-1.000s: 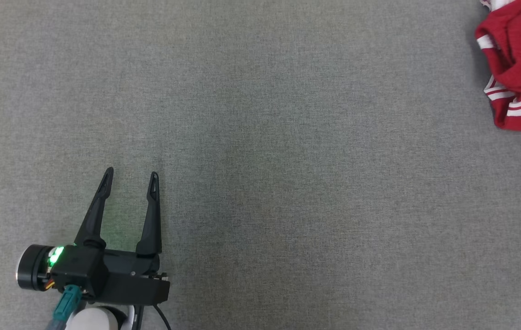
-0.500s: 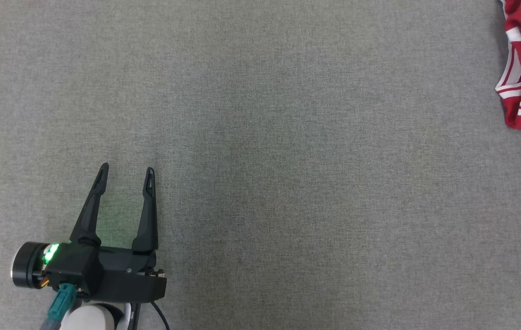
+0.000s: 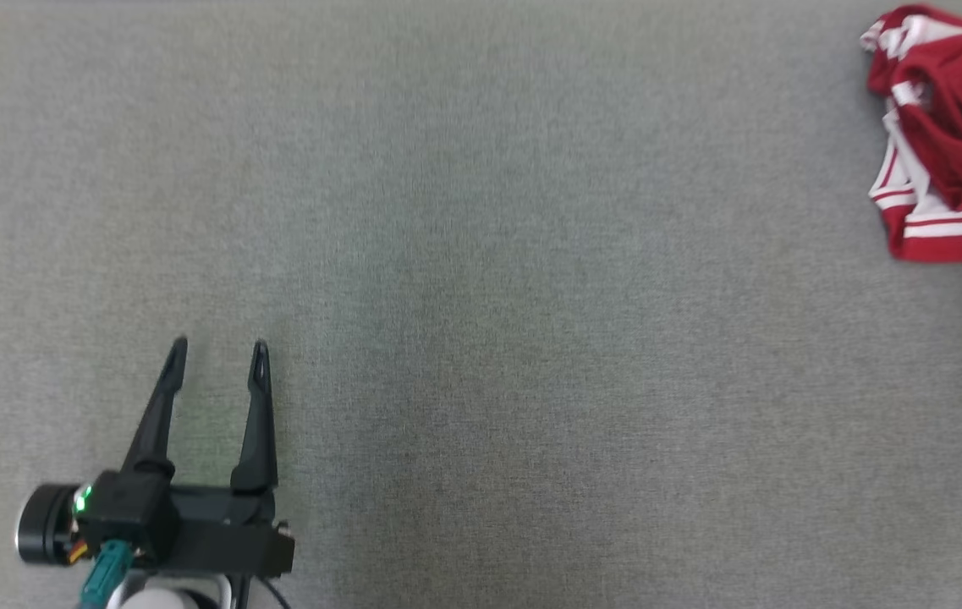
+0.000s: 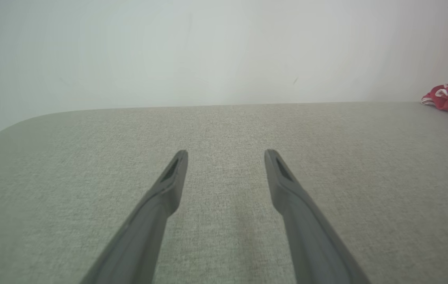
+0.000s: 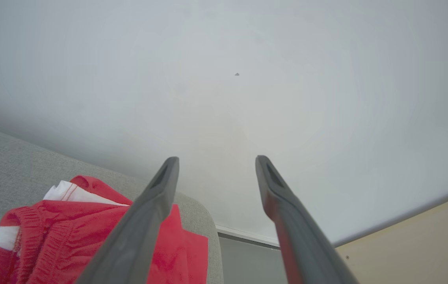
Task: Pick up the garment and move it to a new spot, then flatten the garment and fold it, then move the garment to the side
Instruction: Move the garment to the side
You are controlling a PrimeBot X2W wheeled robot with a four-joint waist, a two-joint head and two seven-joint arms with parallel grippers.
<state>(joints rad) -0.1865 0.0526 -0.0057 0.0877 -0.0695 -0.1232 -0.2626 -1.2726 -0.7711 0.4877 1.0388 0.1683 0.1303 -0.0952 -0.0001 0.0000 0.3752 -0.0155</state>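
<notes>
One grey table (image 3: 481,296) spreads before me, and the one red garment (image 3: 946,135) lies bunched, neither flat nor folded, at its far right corner. That fits cloth waiting to be lifted or just dropped at a spot; either way, I judge, the next grip must catch its edge. Of my two grippers, the left gripper (image 3: 219,347) hangs spread and empty, well apart; the right gripper (image 5: 216,159) hovers over the garment, fingers parted, holding nothing.

- Left end effector (image 3: 219,348), near left, points its two dark fingers toward the far side, spread apart.
- Right end effector (image 5: 216,159) holds its fingers likewise spread apart.
</notes>
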